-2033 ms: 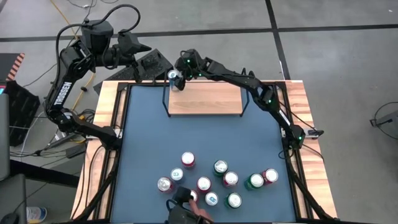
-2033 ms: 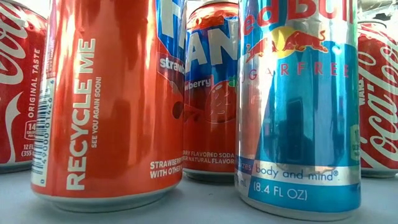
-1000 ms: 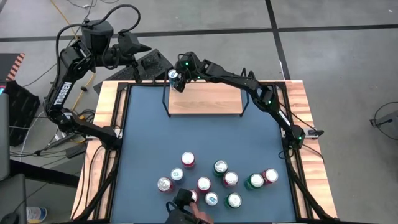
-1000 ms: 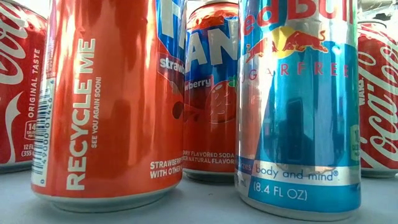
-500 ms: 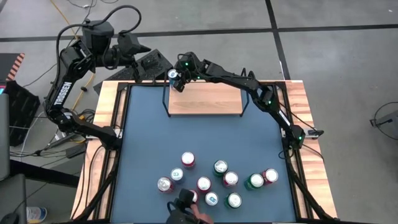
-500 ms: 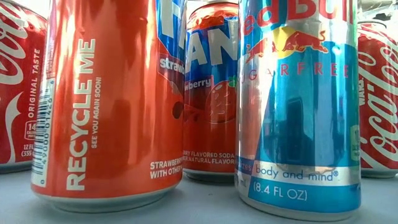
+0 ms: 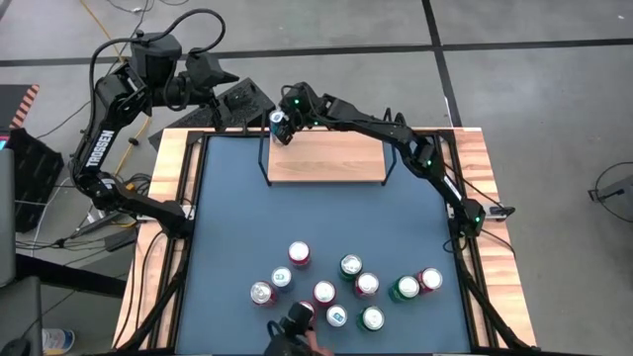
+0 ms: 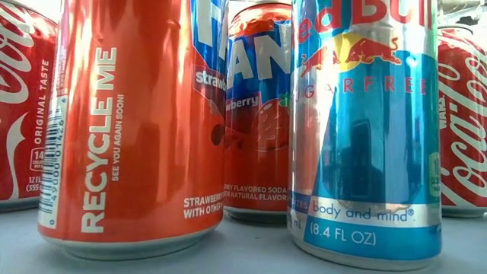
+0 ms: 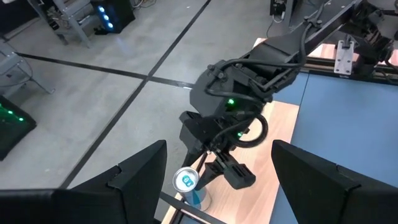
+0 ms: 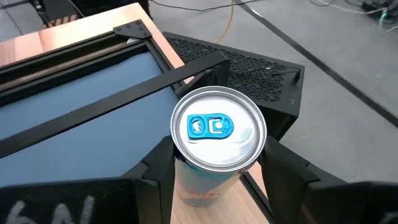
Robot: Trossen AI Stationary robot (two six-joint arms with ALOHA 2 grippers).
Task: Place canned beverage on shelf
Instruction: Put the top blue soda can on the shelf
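One slim can [image 10: 218, 140], silver top with a blue tab, stands upright at the far left corner of the shelf [image 7: 331, 158], and your right gripper [image 7: 283, 127] is at it. From the right wrist view the can sits between the two dark fingers [image 10: 157, 180], one close on each side of the body; whether the pads press the can or stand just off it, you cannot tell. The left wrist view shows the same can [image 9: 188, 183] on the light wood, with the right gripper [image 9: 214, 167] reaching down beside it.

The shelf is a light-wood board with thin black wire frames at both ends, set at the far side of the blue table [image 7: 237, 218]. Apart from that one can the board is bare.

Your left gripper [image 7: 229, 81] hangs off the table's far left corner, above the floor, well apart from the shelf. Its fingers [image 9: 134, 177] stand wide apart with nothing between them.

Nine or so cans cluster at the near side of the table, well apart from the shelf. Tops show red, silver, green and blue; among them a red-topped can [image 7: 299, 253] stands nearest the shelf, and a green one [image 7: 406, 288] sits toward the right.

The low view is filled by these cans: an orange strawberry soda [image 8: 129, 122] closest, a blue and silver energy drink [image 8: 365, 129] beside it.

A dark object [image 7: 292, 331] with a hand on it shows at the near edge of the table.
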